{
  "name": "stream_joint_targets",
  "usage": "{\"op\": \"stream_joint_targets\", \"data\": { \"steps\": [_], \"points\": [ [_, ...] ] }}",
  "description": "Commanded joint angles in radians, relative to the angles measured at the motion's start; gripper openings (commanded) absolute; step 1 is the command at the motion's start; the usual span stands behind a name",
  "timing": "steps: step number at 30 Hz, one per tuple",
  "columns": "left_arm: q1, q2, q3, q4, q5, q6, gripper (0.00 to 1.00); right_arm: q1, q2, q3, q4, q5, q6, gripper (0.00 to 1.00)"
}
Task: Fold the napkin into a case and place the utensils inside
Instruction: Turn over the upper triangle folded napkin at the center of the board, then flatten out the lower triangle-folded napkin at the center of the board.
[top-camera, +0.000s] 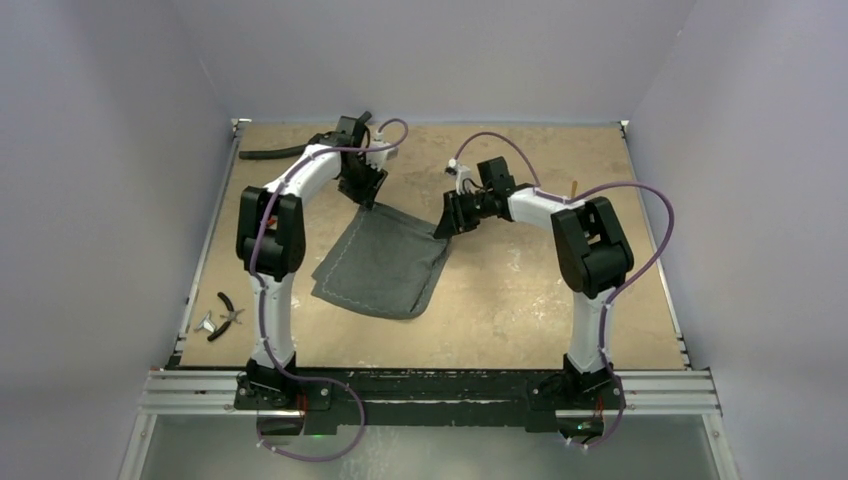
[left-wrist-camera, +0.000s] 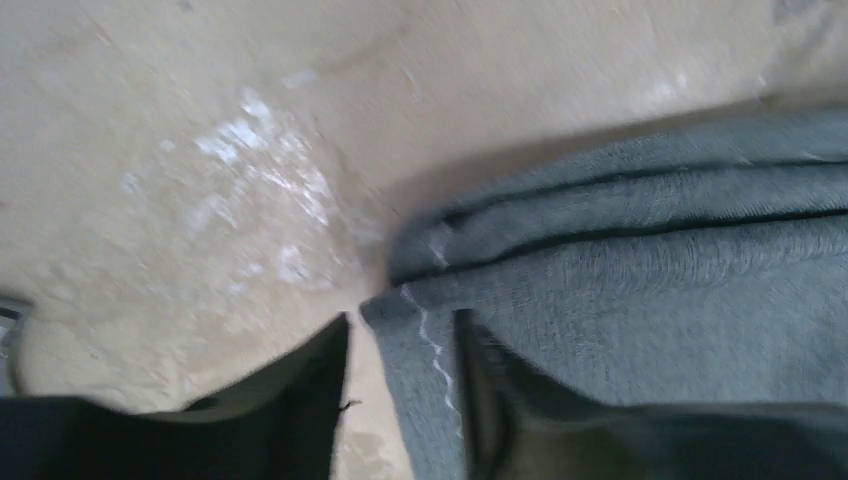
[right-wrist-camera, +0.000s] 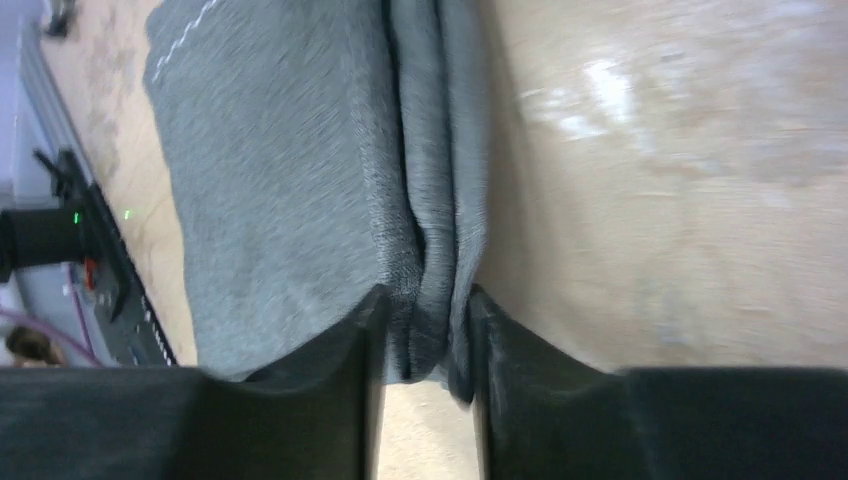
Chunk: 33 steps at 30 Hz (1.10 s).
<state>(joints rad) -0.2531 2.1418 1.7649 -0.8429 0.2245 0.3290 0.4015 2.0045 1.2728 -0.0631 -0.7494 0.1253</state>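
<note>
We find the grey soft cloth napkin with pale stitched hems (top-camera: 385, 262) lying folded in layers near the middle of the tan board table (top-camera: 520, 300), its stitched edge toward the arm bases. Both arms reach to the napkin's far edge, and their wrists cover its two far corners from above.

The left gripper (top-camera: 368, 197) sits at the far left corner. In the left wrist view its black fingers (left-wrist-camera: 330, 400) stand apart. The stitched corner lies between them, with bare table showing beside one finger.

The right gripper (top-camera: 443, 225) is at the far right corner. Its fingers (right-wrist-camera: 365, 390) are also parted. The bunched layers run between them at almost the same breadth as beyond them, so the hold looks loose.

Left of the napkin and farther back, a long black hose (top-camera: 272, 154) lies by the left arm. Left of the napkin toward the near edge rests a small metal hand tool with dark handles (top-camera: 222, 318). Right of the napkin, just past the right arm, a thin tan sliver (top-camera: 573, 186) shows; we cannot tell what it is.
</note>
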Motion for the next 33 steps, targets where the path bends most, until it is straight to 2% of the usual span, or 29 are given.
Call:
{"op": "stream_joint_targets", "data": {
  "steps": [1, 3, 4, 5, 7, 10, 14, 17, 26, 33],
  "points": [
    [-0.005, 0.049, 0.128, 0.052, -0.082, -0.141, 0.48, -0.029, 0.027, 0.1, -0.02, 0.078, -0.051, 0.45],
    [-0.005, 0.045, 0.161, 0.055, -0.068, -0.147, 0.59, -0.029, 0.024, 0.117, -0.021, 0.162, -0.042, 0.56],
    [-0.005, 0.038, 0.171, 0.051, -0.065, -0.145, 0.61, -0.029, 0.016, 0.116, -0.021, 0.211, -0.029, 0.59],
    [-0.005, 0.028, 0.181, 0.039, -0.057, -0.129, 0.68, -0.029, 0.002, 0.112, -0.027, 0.255, -0.021, 0.62],
    [-0.005, 0.001, 0.197, 0.011, -0.044, -0.1, 0.71, -0.029, -0.031, 0.097, -0.027, 0.355, -0.005, 0.66],
    [-0.005, -0.048, 0.178, -0.045, 0.006, -0.023, 0.71, -0.029, -0.117, 0.03, 0.035, 0.412, 0.043, 0.73],
    [-0.005, -0.122, 0.017, -0.016, 0.022, 0.041, 0.64, 0.012, -0.201, -0.09, 0.124, 0.34, 0.147, 0.7],
    [-0.003, -0.121, -0.046, 0.007, 0.017, 0.049, 0.55, 0.059, -0.207, -0.135, 0.147, 0.324, 0.196, 0.67],
    [-0.002, -0.065, -0.059, 0.047, -0.003, 0.048, 0.52, 0.08, -0.177, -0.141, 0.124, 0.36, 0.177, 0.61],
    [0.003, -0.021, -0.076, 0.081, -0.052, 0.059, 0.48, 0.079, -0.137, -0.124, 0.092, 0.346, 0.145, 0.42]
  ]
}}
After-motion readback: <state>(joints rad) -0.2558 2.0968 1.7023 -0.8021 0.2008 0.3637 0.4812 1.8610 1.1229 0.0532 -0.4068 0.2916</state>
